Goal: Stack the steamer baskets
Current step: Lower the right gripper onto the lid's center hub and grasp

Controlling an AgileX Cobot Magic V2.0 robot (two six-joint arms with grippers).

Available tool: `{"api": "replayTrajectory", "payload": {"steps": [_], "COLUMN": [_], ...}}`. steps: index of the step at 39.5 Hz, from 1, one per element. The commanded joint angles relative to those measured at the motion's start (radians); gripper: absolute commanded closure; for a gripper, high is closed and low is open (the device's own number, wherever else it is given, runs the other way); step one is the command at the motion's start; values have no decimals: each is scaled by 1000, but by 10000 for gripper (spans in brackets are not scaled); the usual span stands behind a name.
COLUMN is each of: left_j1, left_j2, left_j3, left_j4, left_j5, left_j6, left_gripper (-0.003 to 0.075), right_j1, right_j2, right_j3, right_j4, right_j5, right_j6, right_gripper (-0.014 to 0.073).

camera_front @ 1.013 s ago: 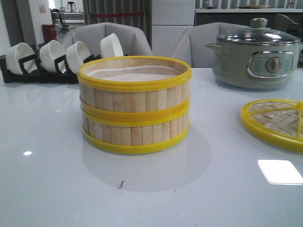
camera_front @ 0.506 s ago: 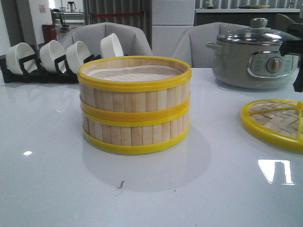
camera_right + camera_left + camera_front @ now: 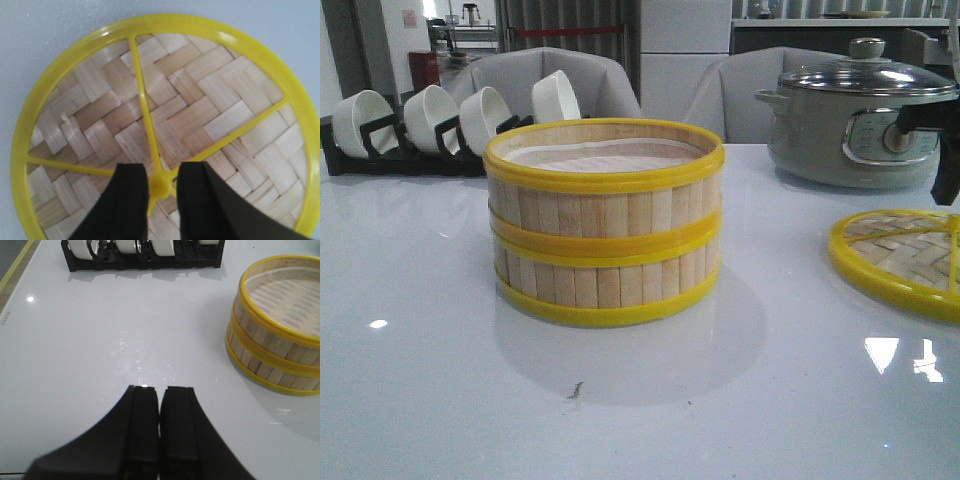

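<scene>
Steamer baskets (image 3: 604,222) stacked | lid (image 3: 903,258) cut off by frame | left hand (image 3: 159,405) closed, empty | right hand (image 3: 161,187) parted above lid

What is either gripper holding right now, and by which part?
Nothing. The left gripper is shut on nothing over bare table. The right gripper is open, straddling the lid's centre hub, not yet gripping it.

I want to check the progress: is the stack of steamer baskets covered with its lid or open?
Open. The top basket shows its white liner, and the lid lies flat on the table, apart from the stack.
</scene>
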Motion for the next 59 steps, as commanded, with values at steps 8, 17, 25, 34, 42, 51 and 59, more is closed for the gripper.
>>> {"api": "replayTrajectory", "payload": {"steps": [8, 17, 25, 34, 42, 51, 59], "left_j1": [-8, -8, -8, -8, -8, -8, -8], "left_j2": [2, 2, 2, 2, 2, 2, 2], "left_j3": [-29, -29, -29, -29, -29, -29, -29], "left_j4": [-8, -8, -8, -8, -8, -8, -8], "left_j5": [-86, -86, -86, -86, -86, -86, -86], "left_j6": [0, 0, 0, 0, 0, 0, 0], "left_gripper": [634, 634, 634, 634, 634, 634, 634], "right_j1": [1, 2, 5, 6, 6, 6, 6], "right_j2": [-33, -30, -30, -30, -30, -30, -30], "right_j3": [-35, -35, -35, -35, -35, -35, -35], "right_j4": [-8, -6, 2, 4, 4, 4, 4], "right_j5": [2, -3, -3, -7, -9, -7, -8], "right_j6": [0, 0, 0, 0, 0, 0, 0], "right_gripper": [307, 307, 307, 307, 307, 307, 307]}}
